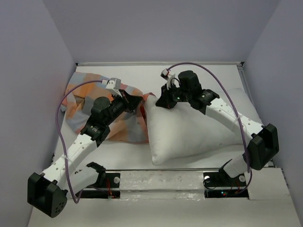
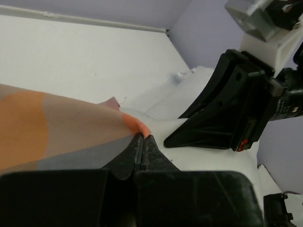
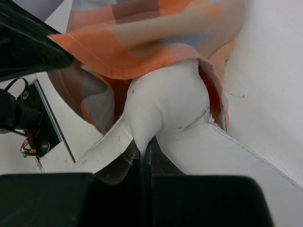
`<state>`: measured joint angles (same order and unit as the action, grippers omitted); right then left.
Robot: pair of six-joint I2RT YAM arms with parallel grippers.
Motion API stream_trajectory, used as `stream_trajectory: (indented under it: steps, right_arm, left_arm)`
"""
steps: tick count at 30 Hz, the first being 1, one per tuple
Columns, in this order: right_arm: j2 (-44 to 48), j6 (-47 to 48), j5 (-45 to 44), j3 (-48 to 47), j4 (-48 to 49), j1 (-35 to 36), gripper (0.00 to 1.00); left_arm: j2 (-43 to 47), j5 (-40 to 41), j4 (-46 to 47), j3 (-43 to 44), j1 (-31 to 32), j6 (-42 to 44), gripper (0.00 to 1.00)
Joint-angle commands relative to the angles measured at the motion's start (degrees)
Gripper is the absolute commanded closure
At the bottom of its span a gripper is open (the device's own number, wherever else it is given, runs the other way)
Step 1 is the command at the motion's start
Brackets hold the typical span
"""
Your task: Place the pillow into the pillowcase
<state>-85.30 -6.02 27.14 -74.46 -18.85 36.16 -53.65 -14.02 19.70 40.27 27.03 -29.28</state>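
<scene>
From above, the white pillow [image 1: 189, 132] lies on the right side of the table [image 1: 213, 75], and the checked pillowcase [image 1: 80, 97] lies crumpled on the left side. Their near ends meet in the middle. The left gripper [image 1: 137, 100] is at the edge of the pillowcase and the right gripper [image 1: 161, 100] is at the top left corner of the pillow, so the two are close together. In the left wrist view, the left gripper's jaws are pressed together on the orange hem of the pillowcase [image 2: 57, 127] and lift it a little, with the right gripper [image 2: 227, 113] just beside. In the right wrist view, the right gripper [image 3: 142, 146] is squeezed tight on a pinch of the pillow [image 3: 165, 99] just below its corner. That puffy corner sits right at the open mouth of the pillowcase [image 3: 142, 42], with the hem over it. I think the step now is getting the first corner in, and almost all of the pillow is outside. The next move needs the mouth held up and open while the corner is pushed deeper. If the hem drops, the pillow may bunch up at the edge.
</scene>
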Motion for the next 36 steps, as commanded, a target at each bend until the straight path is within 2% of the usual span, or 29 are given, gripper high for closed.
stream_trajectory:
  steps: [1, 4, 6, 9, 16, 21, 25, 28, 31, 36]
  right_arm:
    - [0.4, 1.4, 4.9, -5.8, 2.4, 4.1, 1.00]
    - [3.0, 2.8, 4.6, -2.7, 1.5, 5.2, 1.00]
    - [4.9, 2.8, 4.9, 1.9, 1.5, 6.0, 1.00]
    - [4.4, 2.6, 4.4, 3.3, 1.4, 6.6, 1.00]
    - [1.6, 2.8, 1.8, 1.3, -0.9, 6.6, 1.00]
    - [0.8, -0.3, -2.9, -3.8, 3.6, 6.6, 1.00]
    - [-1.0, -4.0, -11.9, -5.1, 12.4, 6.6, 1.00]
    - [-1.5, -4.6, -24.5, -5.6, 16.4, 6.6, 1.00]
    - [-1.7, -4.4, -33.9, -5.3, 18.4, 6.6, 1.00]
    - [-2.8, -5.1, -41.9, -1.8, 26.0, 5.9, 1.00]
  left_arm:
    - [-1.2, 0.0, -3.4, 3.5, 0.5, 3.5, 1.00]
    - [-1.4, 2.1, -1.7, 4.7, 0.5, 3.1, 1.00]
    - [-1.9, 1.4, -0.7, 5.9, 0.5, 2.5, 1.00]
    - [-2.2, -0.6, -0.6, 6.9, 0.6, 2.3, 1.00]
    - [0.6, 2.3, -4.0, 6.6, 0.8, 3.8, 1.00]
    - [0.3, -1.6, -5.6, 6.3, 3.8, 4.1, 1.00]
    - [1.0, -0.9, -8.6, 5.2, 9.2, 5.6, 1.00]
    - [2.6, 3.0, -13.5, 4.7, 11.9, 6.7, 1.00]
    - [5.3, 7.6, -17.3, 3.9, 12.1, 6.7, 1.00]
    - [6.4, 12.4, -22.0, 6.0, 12.1, 7.4, 1.00]
